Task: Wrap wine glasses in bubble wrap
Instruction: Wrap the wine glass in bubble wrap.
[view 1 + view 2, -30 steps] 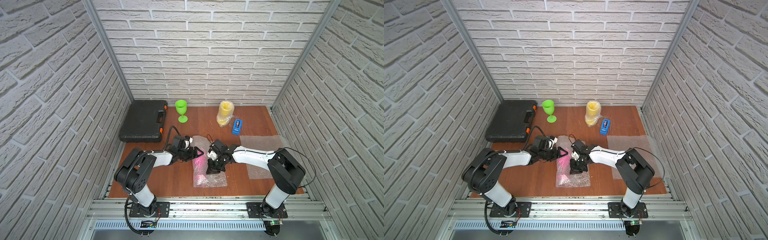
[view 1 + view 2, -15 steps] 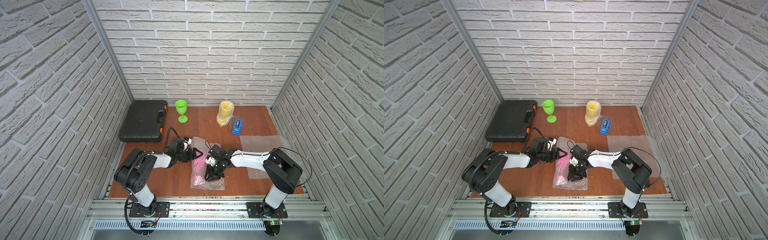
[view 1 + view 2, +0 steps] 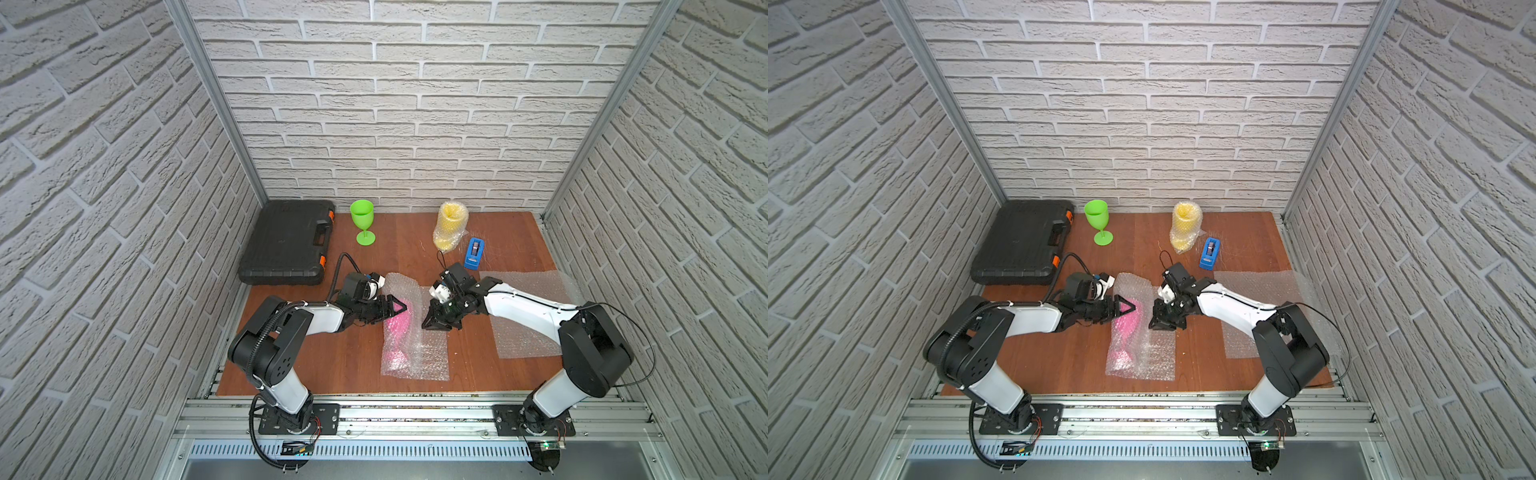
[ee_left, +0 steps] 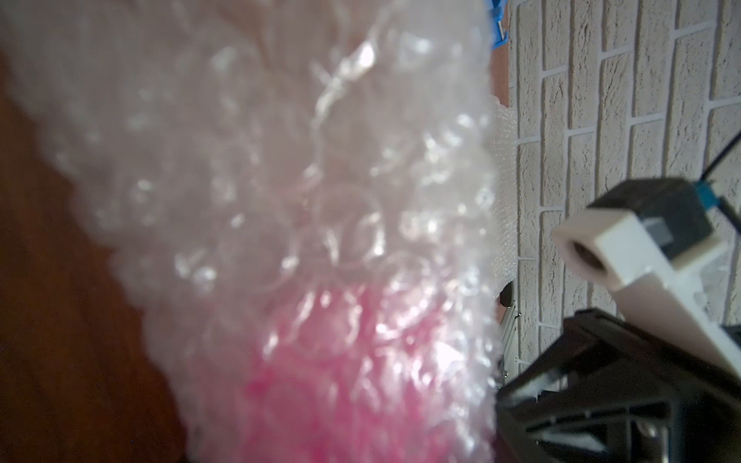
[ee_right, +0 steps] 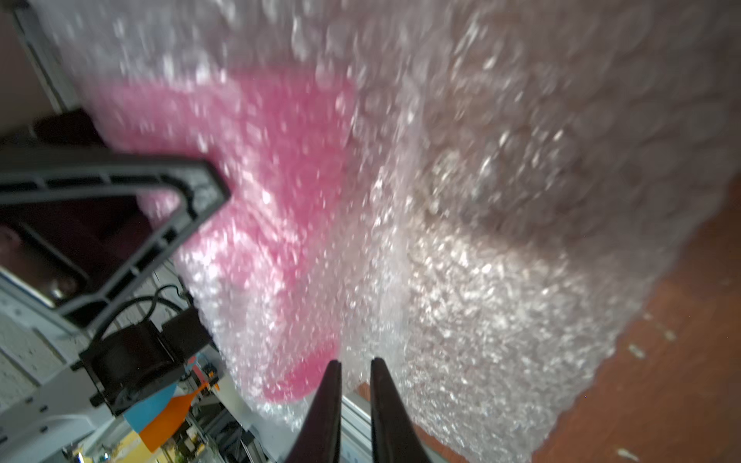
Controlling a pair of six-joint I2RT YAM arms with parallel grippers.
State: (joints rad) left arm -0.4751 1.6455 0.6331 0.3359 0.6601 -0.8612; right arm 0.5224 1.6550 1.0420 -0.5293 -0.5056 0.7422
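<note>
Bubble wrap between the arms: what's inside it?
A pink goblet shows through the wrap, lying down. Bubbles blur its outline; its underside is hidden.

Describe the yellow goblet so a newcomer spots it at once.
Near the back brick wall two goblets stand on the table. The yellow goblet is beside the blue tape dispenser. Unlike the bare green goblet, it wears bubble wrap.

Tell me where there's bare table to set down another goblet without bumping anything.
Bare wood lies between the green goblet and the wrapped yellow goblet at the back, and at the front between the left arm and the pink bundle. Crowded: mid-table, where the left gripper and right gripper flank that bundle.
</note>
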